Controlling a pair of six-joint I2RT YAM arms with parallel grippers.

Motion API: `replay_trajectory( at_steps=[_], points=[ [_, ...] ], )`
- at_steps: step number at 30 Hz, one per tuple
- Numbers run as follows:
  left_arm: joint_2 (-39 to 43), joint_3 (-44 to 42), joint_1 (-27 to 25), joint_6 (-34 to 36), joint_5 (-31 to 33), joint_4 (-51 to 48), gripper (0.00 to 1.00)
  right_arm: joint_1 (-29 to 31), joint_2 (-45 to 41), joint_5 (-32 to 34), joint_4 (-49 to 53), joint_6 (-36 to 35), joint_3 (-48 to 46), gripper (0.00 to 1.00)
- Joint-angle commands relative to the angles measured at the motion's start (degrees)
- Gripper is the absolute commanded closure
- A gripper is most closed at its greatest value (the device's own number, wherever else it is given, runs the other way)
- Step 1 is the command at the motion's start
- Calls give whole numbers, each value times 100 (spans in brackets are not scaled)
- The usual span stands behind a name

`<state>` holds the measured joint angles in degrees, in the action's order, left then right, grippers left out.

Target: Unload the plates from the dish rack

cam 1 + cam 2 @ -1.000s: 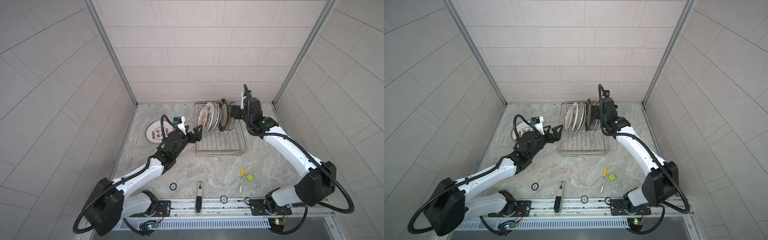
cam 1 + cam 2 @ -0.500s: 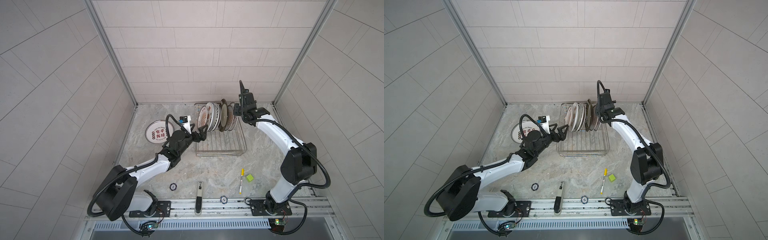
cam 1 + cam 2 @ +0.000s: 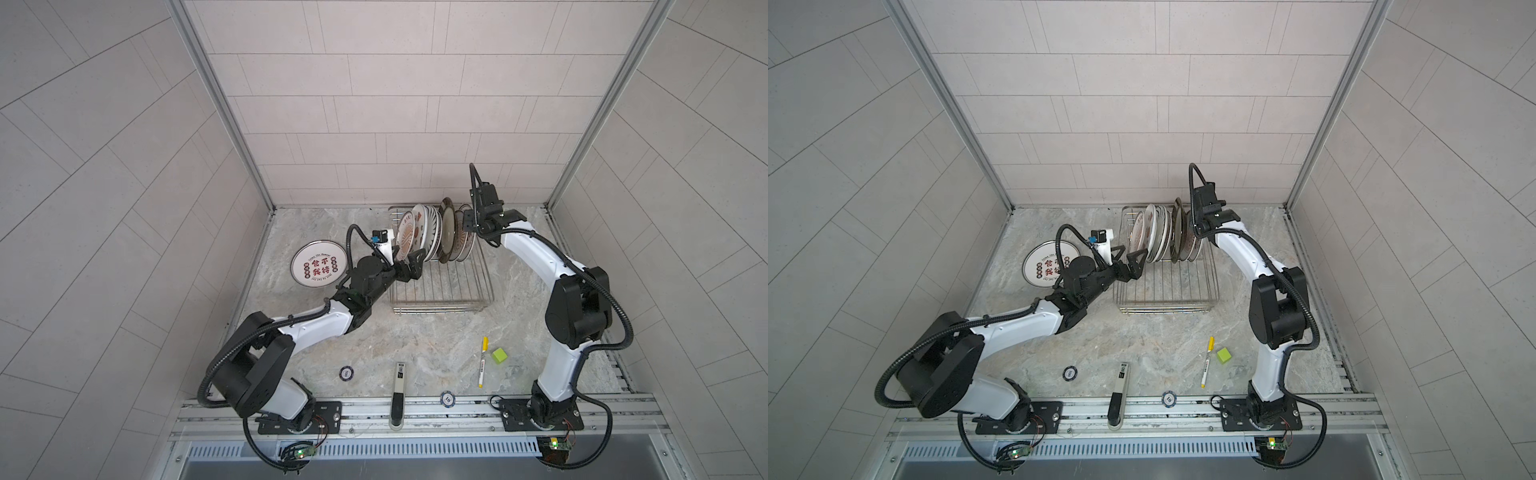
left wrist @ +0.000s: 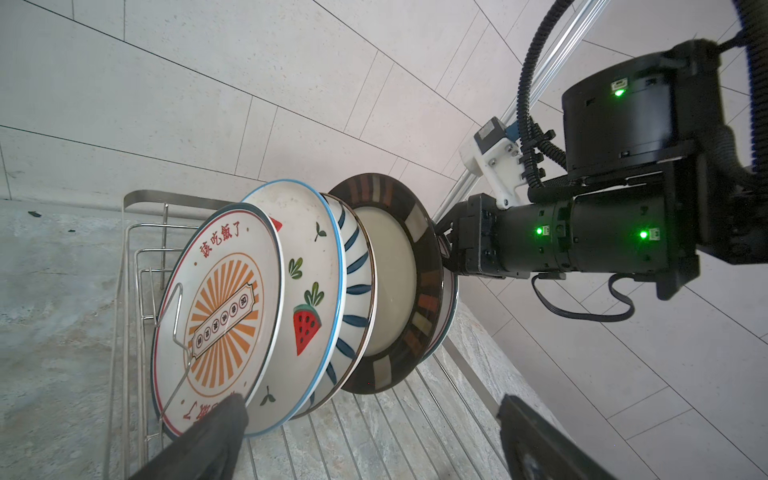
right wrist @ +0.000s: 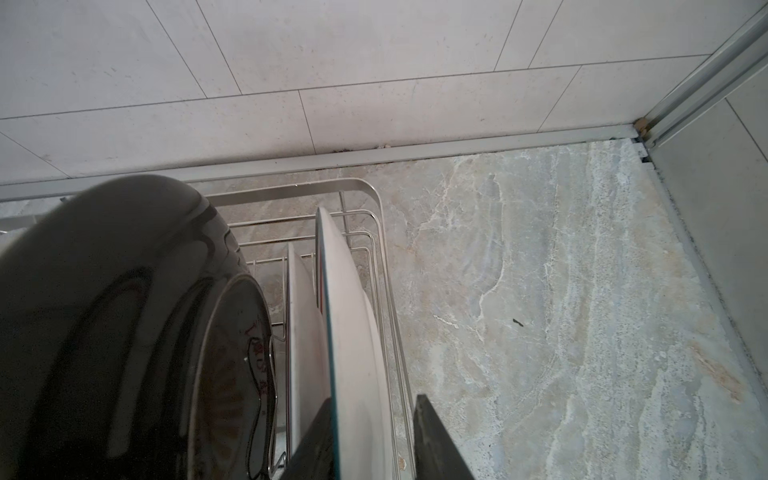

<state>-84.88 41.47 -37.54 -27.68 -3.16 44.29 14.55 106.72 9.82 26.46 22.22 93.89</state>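
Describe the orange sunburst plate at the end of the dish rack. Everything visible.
The sunburst plate is round, glossy white, ceramic by its look, with a dark rim line, a thin red ring, red characters and an orange ray disc crossed by a banner. It stands on edge at the dish rack's end, leaning back on the watermelon plate, a wire prong across its face. One finger of the open left gripper overlaps its lower rim; contact is unclear.
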Motion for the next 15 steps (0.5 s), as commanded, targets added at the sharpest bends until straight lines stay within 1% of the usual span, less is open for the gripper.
replay_trajectory(
  at_steps=[1,3,4,5,7,9,11,15],
  points=[
    [-85,137,-39,158,-12,478,0,-38,98,19,116,70,171,68],
    [-103,-15,-41,92,17,815,0,-40,179,41,177,81,237,68],
    [-85,-31,-43,90,42,787,0,-40,223,59,218,89,289,69],
    [-58,-18,-51,99,106,682,0,-40,252,63,248,90,336,70],
    [-13,44,-52,147,303,360,0,-40,309,32,288,90,392,71],
    [-6,80,-47,202,423,246,0,-40,332,55,303,106,402,73],
    [11,91,-52,193,383,207,0,-35,379,63,329,107,434,74],
    [8,43,-57,118,281,307,0,-31,453,125,315,126,478,78]
  ],
)
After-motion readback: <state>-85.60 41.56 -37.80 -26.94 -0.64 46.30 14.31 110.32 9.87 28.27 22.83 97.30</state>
